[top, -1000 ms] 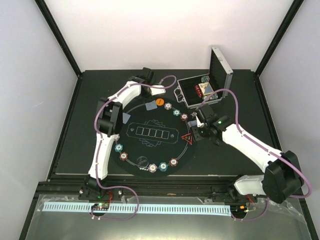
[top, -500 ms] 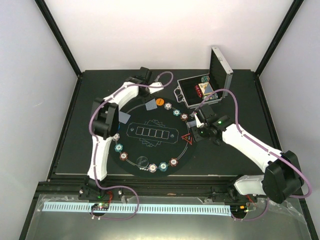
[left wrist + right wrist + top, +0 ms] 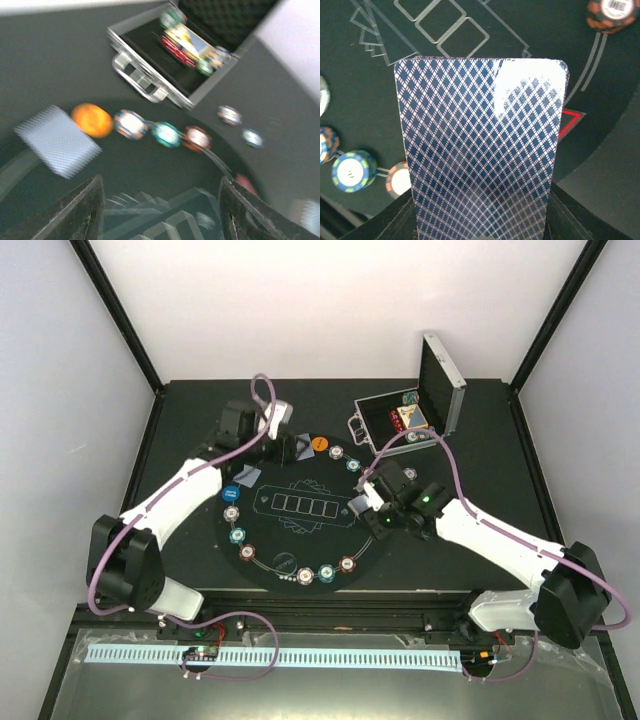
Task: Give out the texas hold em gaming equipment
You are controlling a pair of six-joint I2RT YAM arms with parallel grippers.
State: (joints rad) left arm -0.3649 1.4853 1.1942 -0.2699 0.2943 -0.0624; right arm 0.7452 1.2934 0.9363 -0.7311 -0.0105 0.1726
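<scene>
From above, the left arm [image 3: 170, 500] reaches over the far left side of the big round black mat [image 3: 330, 540] on the dark desk [image 3: 180, 430]. The left jaws hang over the mat's far edge, just beside an orange disc [image 3: 319, 443]. A blue disc [image 3: 230, 493] lies on the left of the mat. Small chips [image 3: 326, 573] sit along the mat's ring, some on the left, some at the near edge and some at the far right. The right arm [image 3: 480, 535] reaches over the right side of the mat. The open silver case [image 3: 400, 425] stands on the desk past the mat.

The left wrist view is blurry. The left jaws stand wide apart and hold nothing. Under them a flat card [image 3: 57, 140] lies just beside the orange disc [image 3: 91, 120]. Three chips [image 3: 166, 134] curve away from the disc. The case [image 3: 150, 87] lies behind them with chips and cards inside.

In the right wrist view, the right jaws pinch the bottom of a held card [image 3: 480, 145]. Its blue crisscross back faces the camera. A red triangle marker [image 3: 570, 125] peeks out on the mat beside the card's right edge.
</scene>
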